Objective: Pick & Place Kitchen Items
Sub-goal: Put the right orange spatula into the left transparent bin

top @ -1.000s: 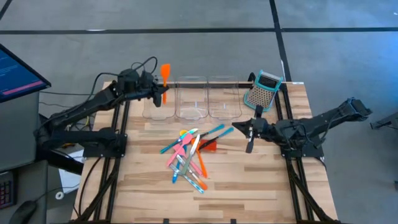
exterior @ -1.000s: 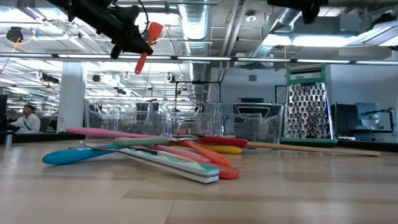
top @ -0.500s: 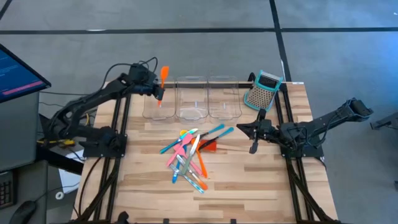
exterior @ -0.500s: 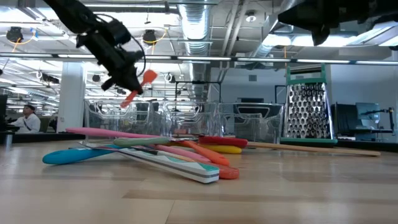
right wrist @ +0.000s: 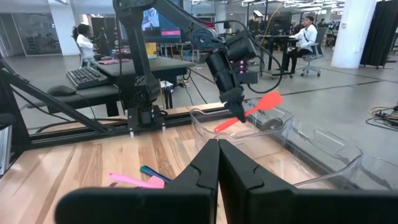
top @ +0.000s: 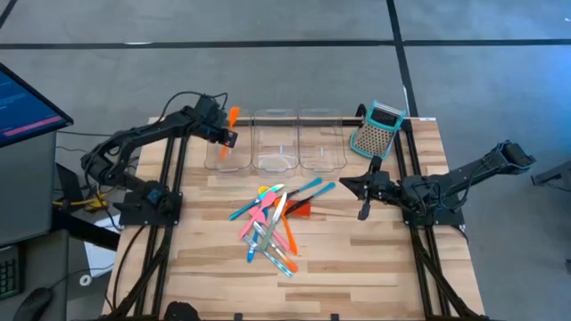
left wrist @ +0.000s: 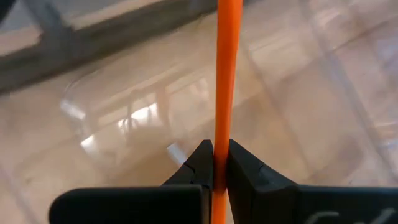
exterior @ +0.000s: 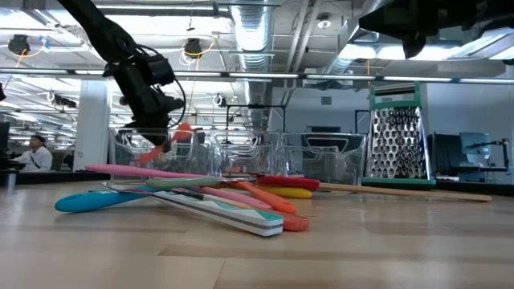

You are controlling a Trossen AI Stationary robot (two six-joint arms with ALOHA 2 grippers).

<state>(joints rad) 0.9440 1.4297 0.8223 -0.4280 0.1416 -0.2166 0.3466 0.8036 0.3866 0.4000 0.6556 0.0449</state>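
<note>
Meanwhile left gripper [top: 224, 136] angled down over leftmost bin [top: 217, 159], pinching orange spatula [top: 231, 123]; right gripper [top: 360, 211] closed, empty

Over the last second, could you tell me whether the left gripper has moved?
Yes. The left gripper, shut on the orange spatula, has come down from well above toward the leftmost clear bin.

Orange spatula [top: 231, 125] has been lowered by left hand [top: 224, 138] toward leftmost clear bin [top: 217, 159], and tilted over.
</note>
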